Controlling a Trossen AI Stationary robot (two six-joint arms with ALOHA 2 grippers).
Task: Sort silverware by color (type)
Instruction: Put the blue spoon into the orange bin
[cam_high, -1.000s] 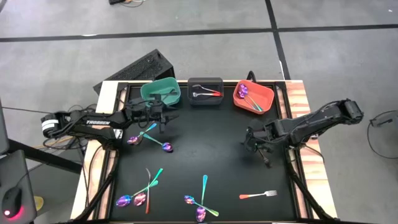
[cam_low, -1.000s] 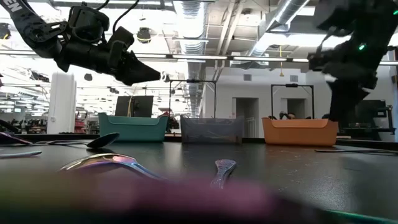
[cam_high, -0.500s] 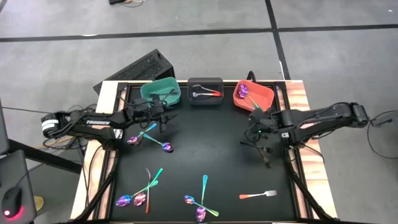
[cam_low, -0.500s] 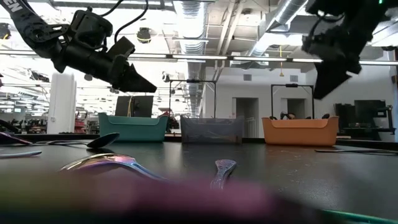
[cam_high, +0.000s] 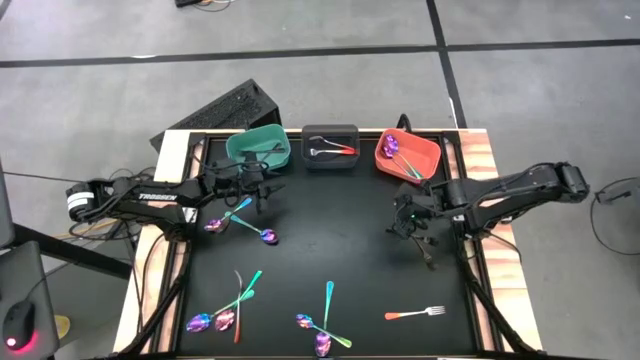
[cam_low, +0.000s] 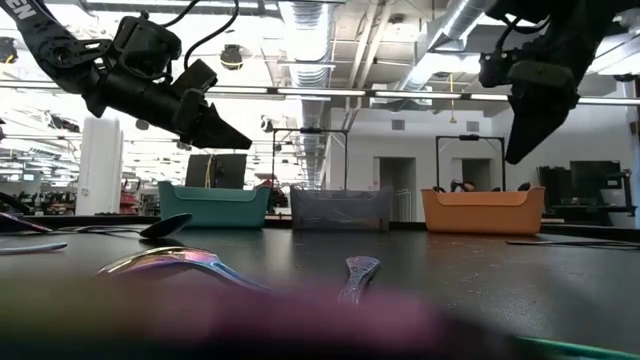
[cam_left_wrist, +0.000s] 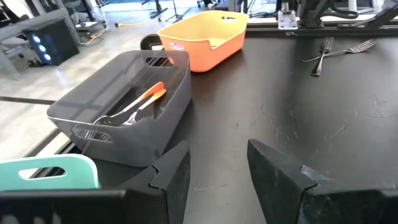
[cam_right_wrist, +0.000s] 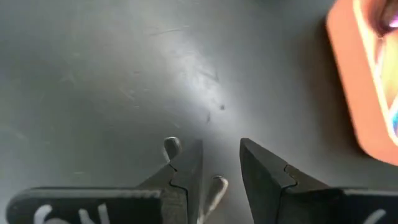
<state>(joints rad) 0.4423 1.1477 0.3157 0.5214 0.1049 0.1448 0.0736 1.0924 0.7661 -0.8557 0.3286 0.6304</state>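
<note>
Iridescent spoons lie flat on the black table (cam_high: 330, 262): one pair (cam_high: 243, 225) below my left gripper, others at the near left (cam_high: 228, 310) and near middle (cam_high: 325, 325). An orange-handled fork (cam_high: 415, 313) lies near right. Two dark forks (cam_high: 428, 252) lie by the right edge and also show in the left wrist view (cam_left_wrist: 329, 50). My left gripper (cam_left_wrist: 217, 149) hovers open beside the teal bin (cam_high: 259, 148). My right gripper (cam_right_wrist: 221, 146) hangs open above the table with the forks' grey handle ends (cam_right_wrist: 172, 147) under it.
Three bins stand along the far edge. The teal one is at the left. The dark grey bin (cam_left_wrist: 118, 106) in the middle holds an orange-handled piece (cam_left_wrist: 146, 99). The orange bin (cam_high: 407, 157) at the right holds iridescent pieces. Bare black table lies between the two arms.
My right gripper has risen from the table near the dark forks and rolled about its own axis, staying open. My left gripper has stayed in place and tipped its fingers a little downward.
</note>
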